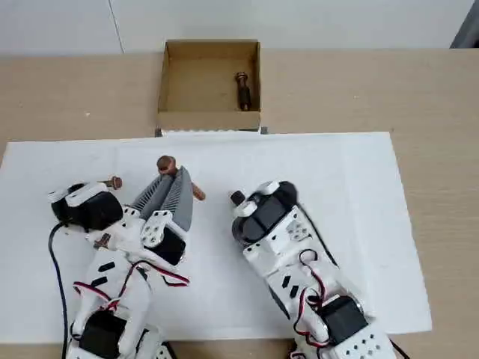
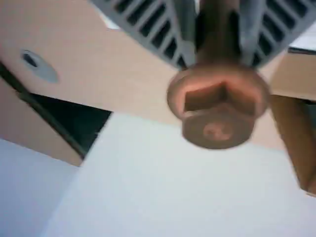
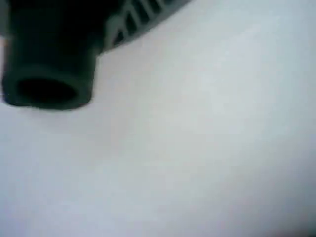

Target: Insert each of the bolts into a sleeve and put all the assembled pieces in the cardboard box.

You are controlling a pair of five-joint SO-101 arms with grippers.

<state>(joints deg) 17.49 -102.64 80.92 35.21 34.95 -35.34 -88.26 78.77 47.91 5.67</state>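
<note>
the bolt (image 1: 166, 164) is clamped in the left pincer (image 1: 172, 176), its shank squeezed between the closed fingers and its hex head sticking out past the tips, over the white sheet (image 1: 337, 224) a little short of the box. near it, with a gap between, the right pincer (image 1: 245, 203) is closed on a black sleeve (image 1: 238, 198), whose open bore (image 3: 44, 91) hangs just above the sheet. the step in hand, as i judge it, is bringing these two together. the head leads out of the left pincer while the shank is what must enter the bore, and how much shank is free cannot be seen, so the arm likely needs to present the other end. doing it well calls for lining the shank up with the bore's axis before closing the gap, then easing in slowly, since a tilted entry could jam at the rim or twist the sleeve in its grip. a loose bolt (image 1: 112, 182) lies on the sheet beside the left arm, and a copper-coloured bit (image 1: 198, 193) shows just beside the left pincer; whether it is another bolt i cannot tell. farther out on the desk (image 1: 419, 90), the cardboard box (image 1: 171, 82) stands open and holds one assembled piece (image 1: 242, 90), lying close to the wall on the right arm's side.
</note>
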